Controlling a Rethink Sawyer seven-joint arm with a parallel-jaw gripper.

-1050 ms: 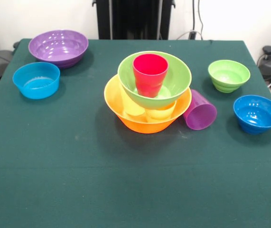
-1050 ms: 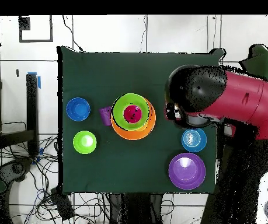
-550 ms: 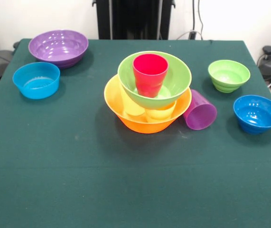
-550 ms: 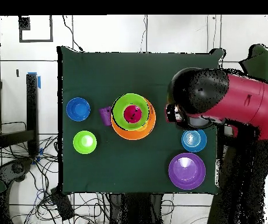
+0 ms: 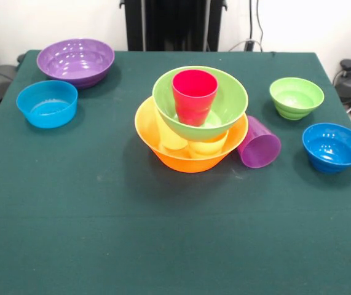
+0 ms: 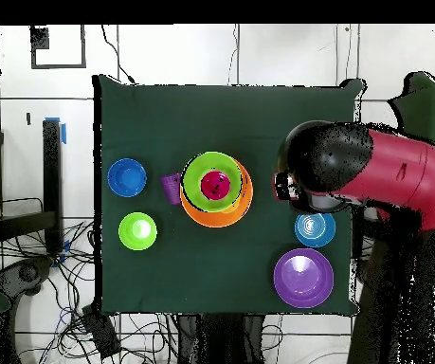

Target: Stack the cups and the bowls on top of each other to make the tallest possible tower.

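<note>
1. The hand cannot be made out: overhead, the red arm (image 6: 391, 180) shows, reaching over the counter's (image 5: 101, 233) edge above a blue bowl (image 6: 314, 228); the front view shows no arm.
2. The tower (image 5: 192, 117) stands mid-counter: orange bowl (image 5: 187, 158), two yellow cups (image 5: 207, 145) inside, green bowl (image 5: 224, 98) on them, red cup (image 5: 194, 95) upright within.
3. Only the front view shows the yellow cups.
4. A purple cup (image 5: 259, 143) lies on its side against the orange bowl.
</note>
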